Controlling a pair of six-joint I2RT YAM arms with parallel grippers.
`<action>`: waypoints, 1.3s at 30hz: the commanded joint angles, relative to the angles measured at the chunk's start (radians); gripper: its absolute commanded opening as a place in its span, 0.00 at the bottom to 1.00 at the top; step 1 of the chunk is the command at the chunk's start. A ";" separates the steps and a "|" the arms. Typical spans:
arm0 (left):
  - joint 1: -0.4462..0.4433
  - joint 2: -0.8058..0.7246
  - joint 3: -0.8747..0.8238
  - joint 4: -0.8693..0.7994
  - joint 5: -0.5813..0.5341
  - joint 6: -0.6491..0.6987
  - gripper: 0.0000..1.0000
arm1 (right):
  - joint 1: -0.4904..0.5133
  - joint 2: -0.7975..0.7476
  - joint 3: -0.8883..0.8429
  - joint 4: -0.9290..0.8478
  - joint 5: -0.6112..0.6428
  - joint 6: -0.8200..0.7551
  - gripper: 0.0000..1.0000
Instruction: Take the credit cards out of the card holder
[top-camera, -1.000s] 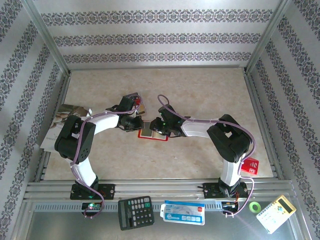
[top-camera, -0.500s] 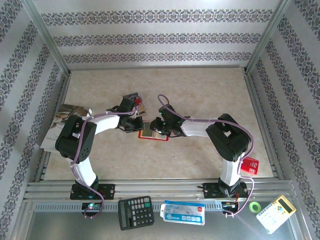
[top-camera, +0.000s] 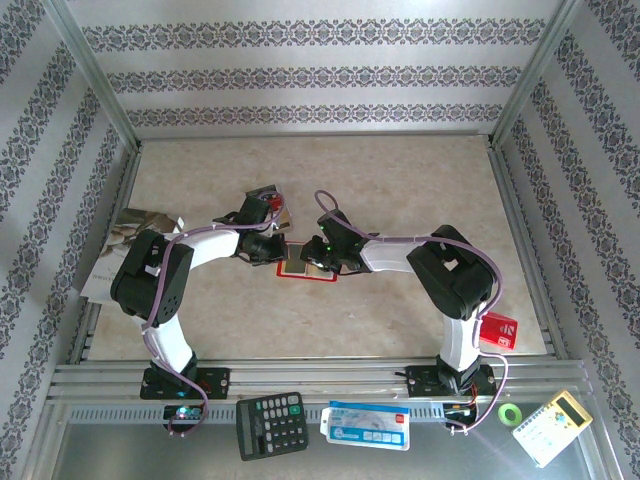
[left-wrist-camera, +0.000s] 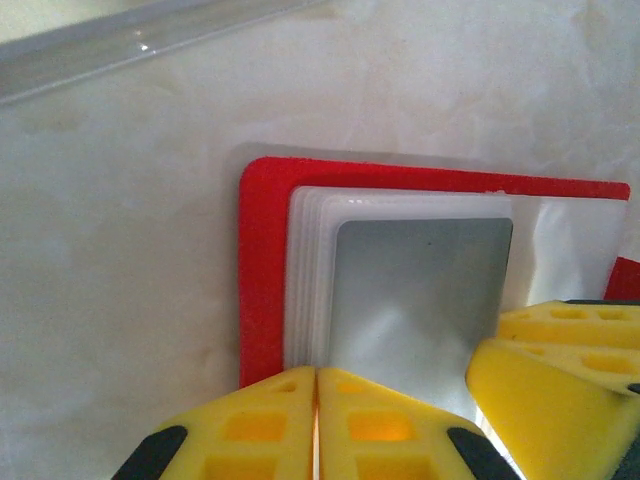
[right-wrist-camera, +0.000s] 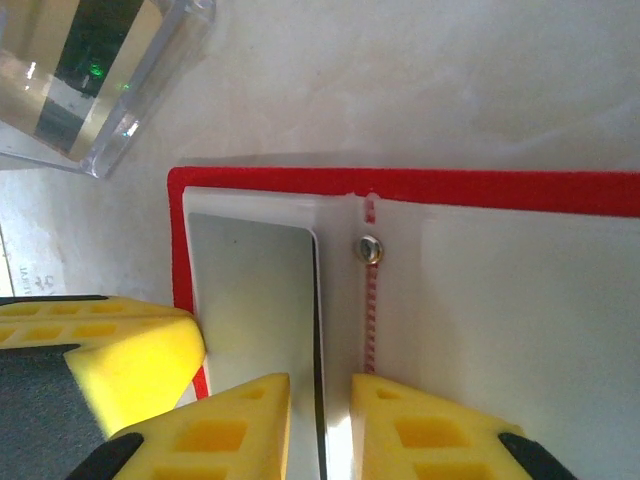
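Enclosure: walls (top-camera: 320, 75) papered in striped floral bands are seen on three sides, framed by metal rails.
Tabletop: a pale marbled tabletop (top-camera: 400, 180) is enclosed by them; both arms are bent inward to its middle.
Left edge: a printed booklet (top-camera: 125, 225) is laid at the tabletop's left rim, partly under the left arm.
Left tool: the left tool (top-camera: 281, 252) is lowered onto the left end of the card holder. In the left wrist view its (left-wrist-camera: 317, 375) yellow fingers are pressed together with no gap. Whether anything is pinched cannot be told.
Card holder: the red card holder (top-camera: 322, 277) is laid open and flat in the middle of the tabletop, between the two tools. Its whitish pockets (left-wrist-camera: 310, 300) are stacked inside the red border (left-wrist-camera: 262, 270), and a snap stud (right-wrist-camera: 371, 248) is set on the fold.
Credit card: a grey credit card (left-wrist-camera: 420, 290) is lodged in the top pocket, inside the holder.
Right tool: the right tool (top-camera: 312, 262) is set just beside the left one. Its fingers are held a little apart (right-wrist-camera: 320, 385), astride the pocket's edge.
Clear block: a clear block (right-wrist-camera: 90, 80) is seen near the holder's corner in the right wrist view.
Right edge: a red box (top-camera: 500, 330) is placed beside the right arm.
Front ledge: a black calculator (top-camera: 271, 424), a blue-and-white packet (top-camera: 366, 425), a green tape roll (top-camera: 511, 413) and a yellow-and-white calculator (top-camera: 553, 427) are lined up.
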 joint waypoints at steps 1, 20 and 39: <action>-0.030 0.023 -0.004 -0.038 0.034 0.033 0.10 | 0.000 0.037 0.028 0.015 -0.037 -0.018 0.24; -0.046 0.052 0.037 -0.146 -0.120 0.071 0.07 | -0.036 -0.034 -0.039 0.065 -0.050 -0.075 0.24; -0.047 0.073 0.052 -0.156 -0.113 0.073 0.00 | -0.051 -0.041 -0.083 0.098 -0.069 -0.128 0.13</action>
